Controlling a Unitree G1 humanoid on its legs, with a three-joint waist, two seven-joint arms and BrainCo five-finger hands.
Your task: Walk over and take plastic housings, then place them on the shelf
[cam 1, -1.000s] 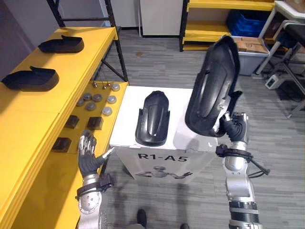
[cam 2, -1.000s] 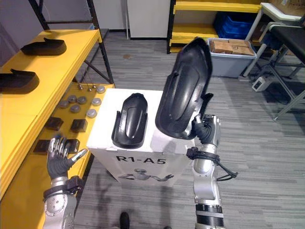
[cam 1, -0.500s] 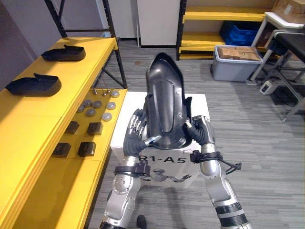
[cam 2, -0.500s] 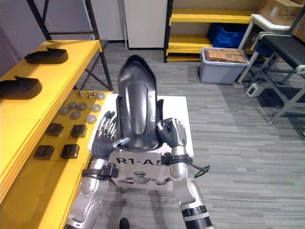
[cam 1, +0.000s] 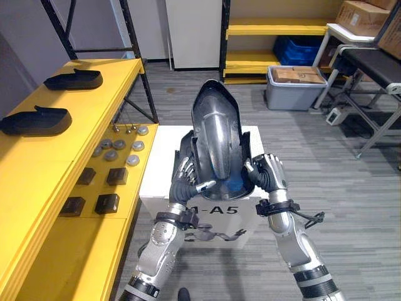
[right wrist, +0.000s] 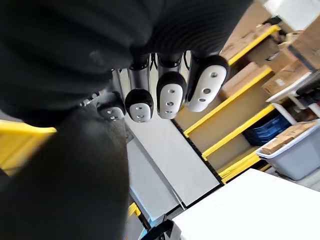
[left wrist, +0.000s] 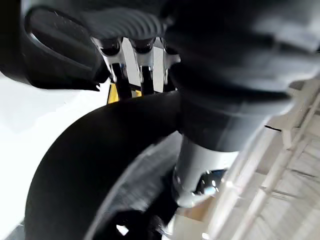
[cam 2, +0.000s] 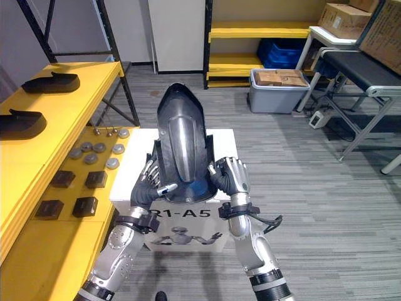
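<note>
The carrying step is under way: the black plastic housing (cam 1: 216, 147) is standing upright in the air, clear of the white surface (cam 1: 160, 163) and in front of the robot's chest. The left robot hand (cam 1: 183, 182) is clamping one lower edge, thumb across the front and fingers behind, while the right robot hand (cam 1: 266, 174) is holding its fingers out straight at the opposite edge. Next, I judge, the robot is needing to turn left toward the yellow shelf (cam 1: 37, 163), where two shelved housings (cam 1: 34, 121) are already lying, and lay this one flat in a free spot well apart from them. A second ago the right robot hand alone was holding the housing high on the right, with the left robot hand open and low beside the shelf.
</note>
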